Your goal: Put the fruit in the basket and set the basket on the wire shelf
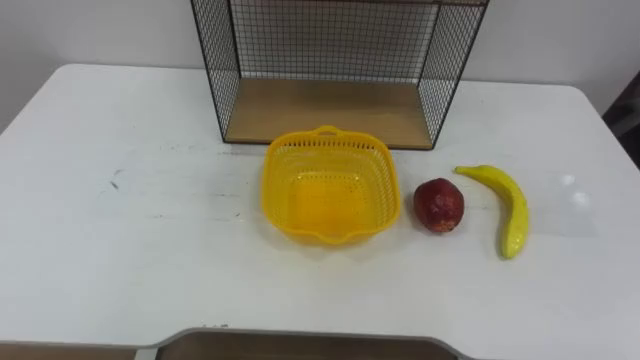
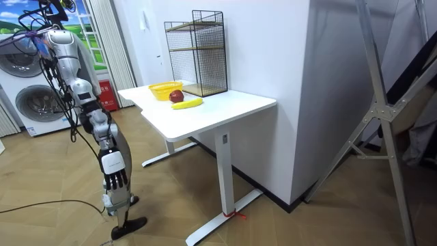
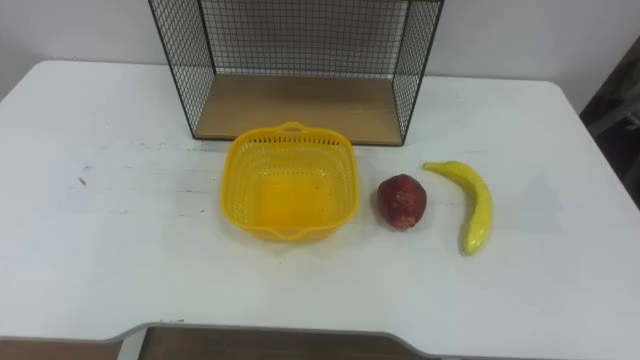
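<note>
- Right hand [image 2: 116, 182] hangs low at the robot's side, arm down, well apart from the table [image 1: 120, 220]; it is open.
- Yellow basket [image 1: 278, 180] sits on the table, just in front of the wire shelf [image 1: 330, 108].
- Red fruit [image 1: 439, 205] lies just right of the basket, not in it.
- Banana [image 1: 516, 210] lies right of the red fruit.

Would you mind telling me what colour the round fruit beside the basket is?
The round fruit is dark red, clearest in the left eye view.
</note>
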Robot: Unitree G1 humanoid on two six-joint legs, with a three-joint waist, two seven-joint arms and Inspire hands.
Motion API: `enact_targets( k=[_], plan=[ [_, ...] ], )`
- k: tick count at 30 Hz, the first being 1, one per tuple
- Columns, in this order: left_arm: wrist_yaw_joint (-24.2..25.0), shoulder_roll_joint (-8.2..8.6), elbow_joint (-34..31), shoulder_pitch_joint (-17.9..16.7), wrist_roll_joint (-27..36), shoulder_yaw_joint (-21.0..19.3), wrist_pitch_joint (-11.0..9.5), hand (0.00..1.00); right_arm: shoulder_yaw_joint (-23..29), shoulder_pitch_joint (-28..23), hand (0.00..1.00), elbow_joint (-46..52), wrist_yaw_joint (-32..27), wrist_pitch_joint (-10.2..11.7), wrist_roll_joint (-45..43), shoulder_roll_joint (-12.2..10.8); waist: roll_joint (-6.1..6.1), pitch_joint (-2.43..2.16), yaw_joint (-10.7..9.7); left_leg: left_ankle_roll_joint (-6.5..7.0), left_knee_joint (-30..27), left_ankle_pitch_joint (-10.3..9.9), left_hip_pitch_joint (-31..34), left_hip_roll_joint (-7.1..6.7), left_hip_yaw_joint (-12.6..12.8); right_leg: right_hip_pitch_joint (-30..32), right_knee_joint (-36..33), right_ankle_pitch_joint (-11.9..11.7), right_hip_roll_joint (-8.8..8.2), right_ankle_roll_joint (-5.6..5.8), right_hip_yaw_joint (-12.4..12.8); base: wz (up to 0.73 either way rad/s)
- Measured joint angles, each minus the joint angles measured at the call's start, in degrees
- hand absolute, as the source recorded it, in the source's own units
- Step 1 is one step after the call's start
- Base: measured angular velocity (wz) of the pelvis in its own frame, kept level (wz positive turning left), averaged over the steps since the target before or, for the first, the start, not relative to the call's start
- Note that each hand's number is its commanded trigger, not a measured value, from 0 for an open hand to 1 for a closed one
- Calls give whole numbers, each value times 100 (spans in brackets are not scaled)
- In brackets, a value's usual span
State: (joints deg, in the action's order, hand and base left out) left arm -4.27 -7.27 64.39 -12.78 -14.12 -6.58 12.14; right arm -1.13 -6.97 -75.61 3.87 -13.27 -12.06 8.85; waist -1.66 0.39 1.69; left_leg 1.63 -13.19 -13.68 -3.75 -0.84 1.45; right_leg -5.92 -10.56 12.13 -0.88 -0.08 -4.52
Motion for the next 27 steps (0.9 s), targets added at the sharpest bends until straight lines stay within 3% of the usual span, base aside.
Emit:
enact_targets(
  k=[16,24,27],
  plan=[
    [-1,3,3,-28,1,13,8,0,27,-71,0,61,-346,0,61,0,-6,-12,-21,0,-11,0,7,-2,4,-14,-6,1,-4,1,-22,0],
    [-43,14,102,-42,92,82,-13,0,133,-97,0,23,-689,61,635,-24,40,-24,-106,0,-10,0,-8,2,-14,-22,-4,1,2,0,-17,0],
    [-43,14,102,-66,60,51,-17,0,454,-104,0,31,-841,146,1097,-42,45,-20,-149,0,6,0,-43,2,12,-42,-5,3,0,0,-8,-1]
  ],
)
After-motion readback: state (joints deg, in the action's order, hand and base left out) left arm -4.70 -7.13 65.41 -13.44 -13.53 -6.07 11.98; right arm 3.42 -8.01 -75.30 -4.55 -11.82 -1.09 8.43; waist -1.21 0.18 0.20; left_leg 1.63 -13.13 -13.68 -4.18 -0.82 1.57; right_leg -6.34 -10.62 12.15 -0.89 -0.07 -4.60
